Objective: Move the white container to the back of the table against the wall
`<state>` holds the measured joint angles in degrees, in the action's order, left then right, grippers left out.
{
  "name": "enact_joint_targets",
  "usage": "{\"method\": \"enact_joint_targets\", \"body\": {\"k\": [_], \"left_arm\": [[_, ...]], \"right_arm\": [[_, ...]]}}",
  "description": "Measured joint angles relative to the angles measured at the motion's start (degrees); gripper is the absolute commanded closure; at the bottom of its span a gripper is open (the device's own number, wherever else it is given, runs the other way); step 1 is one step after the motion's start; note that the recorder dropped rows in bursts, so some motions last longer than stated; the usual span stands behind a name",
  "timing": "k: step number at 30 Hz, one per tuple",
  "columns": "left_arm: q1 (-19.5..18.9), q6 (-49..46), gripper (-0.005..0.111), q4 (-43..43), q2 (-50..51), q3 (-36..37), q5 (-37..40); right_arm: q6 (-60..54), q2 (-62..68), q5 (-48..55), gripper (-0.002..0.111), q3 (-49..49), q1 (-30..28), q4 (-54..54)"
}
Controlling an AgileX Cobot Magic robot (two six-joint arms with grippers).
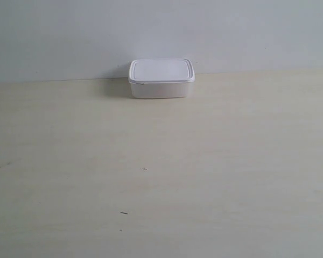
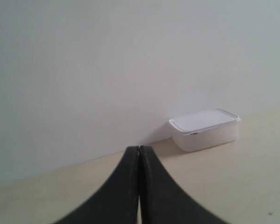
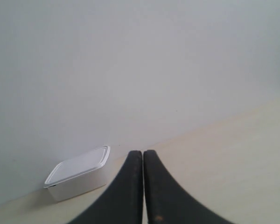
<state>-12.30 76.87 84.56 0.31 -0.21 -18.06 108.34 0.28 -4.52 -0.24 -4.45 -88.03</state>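
— What fills the most of the exterior view?

— The table [image 1: 161,177], pale beige with a faint grain, across the lower two thirds of the frame. Above it the wall, plain pale grey-white, takes up the rest.

— Containers?

— One. The white container [image 1: 161,86], a small rectangular box with rounded corners, sits in the upper centre of the frame at the far edge of the table. Its back edge lies on the line where table meets wall; I cannot tell if it actually touches. It stands level.

— Anything in it?

— The flat lid [image 1: 161,70] with its raised rim is on, so the inside is hidden.

— Count the rest.

— One wall, one table, one box, one lid, and two grippers, seen only by the wrist cameras. On the table there are three small dark marks [image 1: 145,169]: one near the centre, one lower centre, one at the left edge.

— How are the grippers?

— The left gripper [image 2: 139,154] has both black fingers [image 2: 123,186] pressed together with nothing between them. The right gripper [image 3: 143,156] is the same: its fingers are together and empty.

— And the box relative to them?

— Well apart from both. In each wrist view it stands beyond the fingertips and off to one side, by the wall, with bare table between.
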Motion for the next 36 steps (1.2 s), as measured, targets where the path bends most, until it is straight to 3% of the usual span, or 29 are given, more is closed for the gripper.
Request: {"method": "enact_joint_targets", "body": {"k": [8, 15, 22, 26, 32, 36], "left_arm": [[0.0, 0.0, 0.107, -14.8, 0.0, 0.0, 4.9], [0.0, -0.1, 0.107, -38.0, 0.0, 0.0, 10.4], [0.0, -8.7, 0.107, -51.8, 0.0, 0.0, 15.6], [0.0, -23.3, 0.107, -58.7, 0.0, 0.0, 19.5], [0.0, -59.4, 0.107, -64.7, 0.0, 0.0, 26.7], [0.0, -74.5, 0.107, -68.2, 0.0, 0.0, 29.5]], "right_arm": [[0.0, 0.0, 0.1, 0.108, 0.0, 0.0, 12.2], [0.0, 0.0, 0.2, 0.108, 0.0, 0.0, 22.5], [0.0, 0.0, 0.3, 0.108, 0.0, 0.0, 25.3], [0.0, 0.0, 0.3, 0.108, 0.0, 0.0, 28.0], [0.0, 0.0, 0.5, 0.108, 0.0, 0.0, 38.9], [-2.5, 0.0, 1.2, 0.108, 0.0, 0.0, 42.1]]}}
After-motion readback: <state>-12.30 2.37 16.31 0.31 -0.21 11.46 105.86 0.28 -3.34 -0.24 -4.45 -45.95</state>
